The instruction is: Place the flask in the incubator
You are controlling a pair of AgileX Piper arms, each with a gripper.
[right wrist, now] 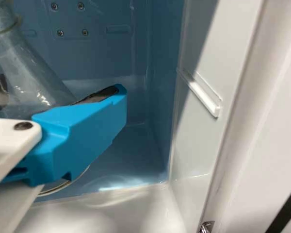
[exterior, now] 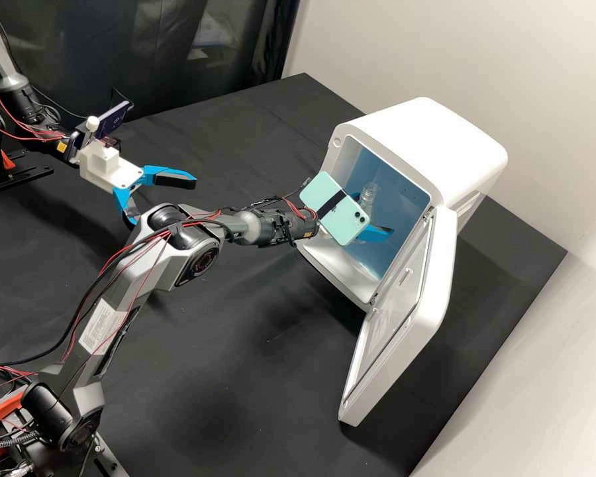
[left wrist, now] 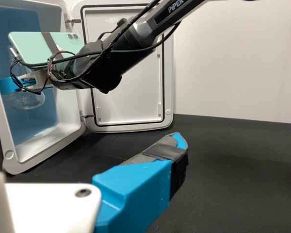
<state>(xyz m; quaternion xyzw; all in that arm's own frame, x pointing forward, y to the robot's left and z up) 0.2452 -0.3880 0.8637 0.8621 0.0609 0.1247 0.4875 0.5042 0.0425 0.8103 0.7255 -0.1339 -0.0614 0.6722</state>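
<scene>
Gripping flask (right wrist: 24,73) inside incubator (exterior: 437,142), right hand (exterior: 371,222) partly hidden behind phone (exterior: 334,207).

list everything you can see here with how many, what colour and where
flask: 1, clear, inside the incubator, held off its floor
incubator: 1, white shell with blue inside, at the bench's far right
door: 1, white, swung wide open beside the chamber
bench: 1, black, under everything
wall: 1, white, behind the incubator
mint phone: 1, mint green, strapped on the right arm's wrist
purple phone: 1, purple, on the left arm's wrist
right arm: 1, dark grey, stretched to the incubator
left arm: 1, dark grey, at the bench's far left
left gripper: 1, white with blue fingers, open, above the bench
right gripper: 1, white with blue fingers, inside the incubator, shut on the flask
</scene>
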